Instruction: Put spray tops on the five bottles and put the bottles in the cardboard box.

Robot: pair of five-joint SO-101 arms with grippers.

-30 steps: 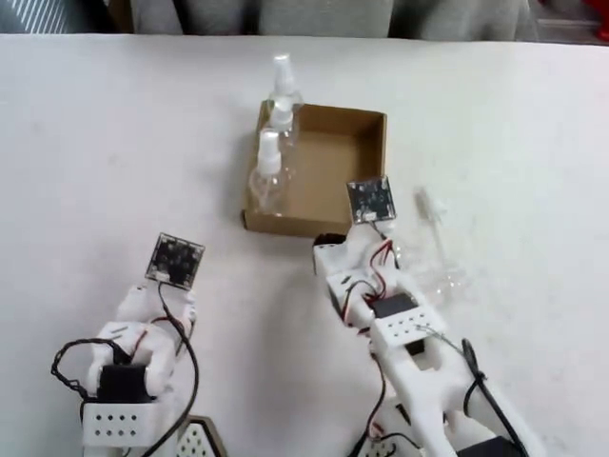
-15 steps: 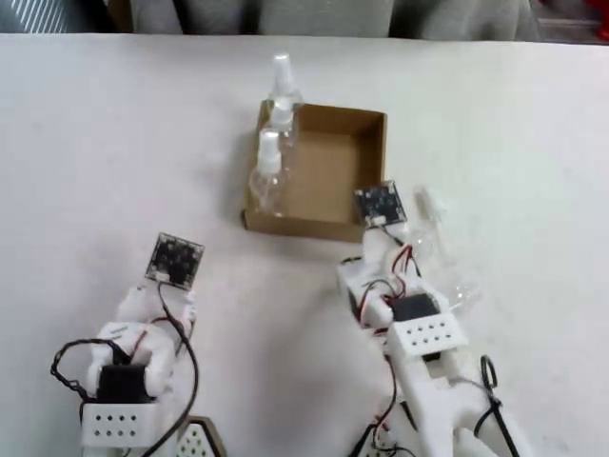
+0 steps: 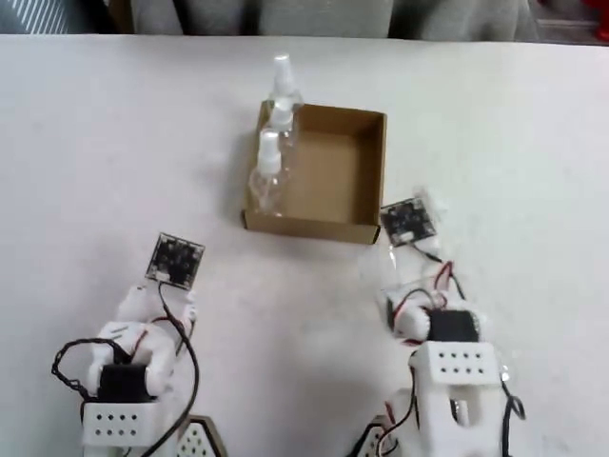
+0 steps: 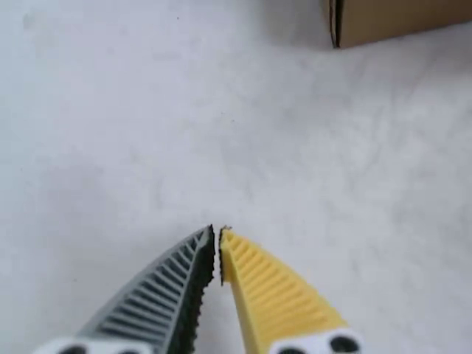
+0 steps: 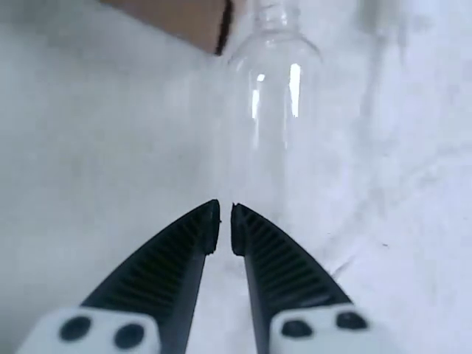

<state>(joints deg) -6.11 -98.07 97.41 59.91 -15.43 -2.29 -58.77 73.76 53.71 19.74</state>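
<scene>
No writing, label, number or sign can be read anywhere. The cardboard box [image 3: 304, 227] shows plain brown walls. The left wrist board [image 3: 178, 259] and the right wrist board [image 3: 409, 219], both dark squares, carry marks too small to make out.

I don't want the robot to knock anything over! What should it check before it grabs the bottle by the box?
1. Is the right gripper open for grabbing: not ok, it is shut.
2. Is the clear plastic bottle with no top in front of that gripper: ok, just past its tips.
3. Is that bottle standing or lying: cannot tell.
4. Is there room in the brown cardboard box: ok, the spray-topped bottles sit along one side, with bare floor beside them.
5. Is the left gripper out of the way: ok, shut over the white table, apart from the box.
</scene>
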